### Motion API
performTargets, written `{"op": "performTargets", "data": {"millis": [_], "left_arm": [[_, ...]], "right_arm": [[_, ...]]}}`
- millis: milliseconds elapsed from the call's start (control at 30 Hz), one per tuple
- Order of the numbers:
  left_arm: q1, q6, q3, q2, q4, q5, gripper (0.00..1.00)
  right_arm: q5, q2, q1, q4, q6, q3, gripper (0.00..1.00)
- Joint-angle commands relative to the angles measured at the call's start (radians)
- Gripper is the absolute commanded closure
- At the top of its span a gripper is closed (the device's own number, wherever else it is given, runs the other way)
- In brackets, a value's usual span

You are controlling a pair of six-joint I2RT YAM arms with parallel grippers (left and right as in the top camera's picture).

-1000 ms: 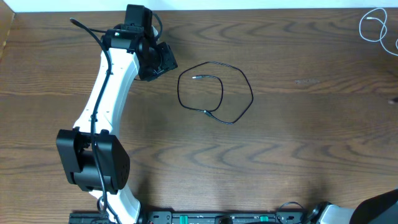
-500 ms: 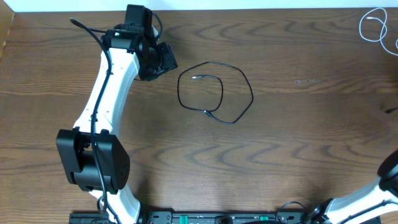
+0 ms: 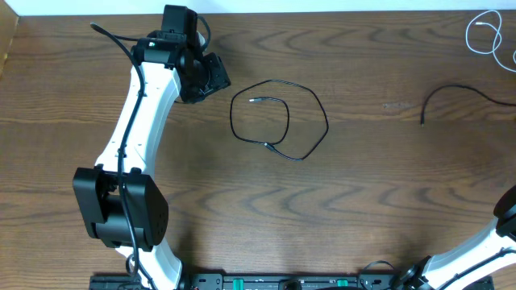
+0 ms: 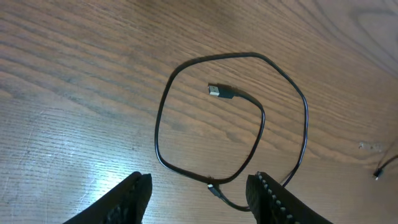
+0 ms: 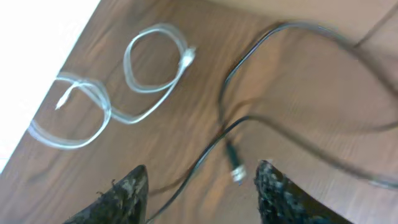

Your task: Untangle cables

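A thin black cable (image 3: 278, 119) lies in a loose double loop at the table's middle, both plug ends inside or at the loop. In the left wrist view this black cable (image 4: 230, 118) is just ahead of my left gripper (image 4: 202, 202), which is open and empty above the wood. My left gripper (image 3: 211, 76) hovers to the loop's upper left. A white cable (image 3: 488, 36) is coiled at the far right corner. My right gripper (image 5: 199, 193) is open, with a second black cord (image 5: 249, 124) and its plug (image 5: 235, 171) below its fingers; the view is blurred.
The second black cord (image 3: 459, 90) curves in from the right edge, its end near the table's right middle. The white cable (image 5: 124, 81) lies by the table's pale far edge. My right arm (image 3: 504, 229) shows at the lower right corner.
My right gripper has opened from shut. A black cord now lies at the right of the table, where none showed before. The left arm and the middle loop have not moved.
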Motion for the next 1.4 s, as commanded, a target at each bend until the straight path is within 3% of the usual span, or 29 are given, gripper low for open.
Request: {"op": "performTargets", "data": {"millis": [0, 233, 300, 533, 633, 667, 833, 1133, 1367], "left_arm": [[0.002, 0.008, -0.013, 0.008, -0.001, -0.013, 0.46], [0.002, 0.009, -0.013, 0.008, 0.001, -0.013, 0.46], [0.002, 0.009, -0.013, 0.008, 0.011, -0.013, 0.4], [0.002, 0.008, -0.013, 0.008, 0.01, -0.032, 0.37], [0.002, 0.009, -0.013, 0.008, 0.01, -0.09, 0.29], [0.002, 0.009, -0.013, 0.008, 0.01, -0.105, 0.22], [0.002, 0.009, -0.013, 0.008, 0.005, -0.112, 0.2], [0.002, 0.008, -0.013, 0.008, -0.006, -0.111, 0.19], [0.002, 0.008, -0.013, 0.008, -0.006, -0.111, 0.15]], "right_arm": [[-0.246, 0.003, 0.053, -0.045, -0.086, 0.032, 0.45], [-0.432, 0.005, 0.272, -0.185, -0.251, 0.031, 0.31], [-0.431, 0.008, 0.351, -0.213, -0.279, 0.031, 0.28], [-0.384, 0.03, 0.618, -0.284, -0.286, 0.031, 0.26], [-0.332, 0.056, 0.717, -0.305, -0.264, 0.03, 0.26], [-0.293, 0.081, 0.775, -0.312, -0.248, 0.03, 0.25], [-0.25, 0.158, 0.906, -0.311, -0.185, 0.03, 0.24], [-0.041, 0.197, 1.005, -0.454, 0.03, 0.029, 0.22], [-0.021, 0.197, 1.032, -0.493, 0.047, 0.0, 0.21]]}}
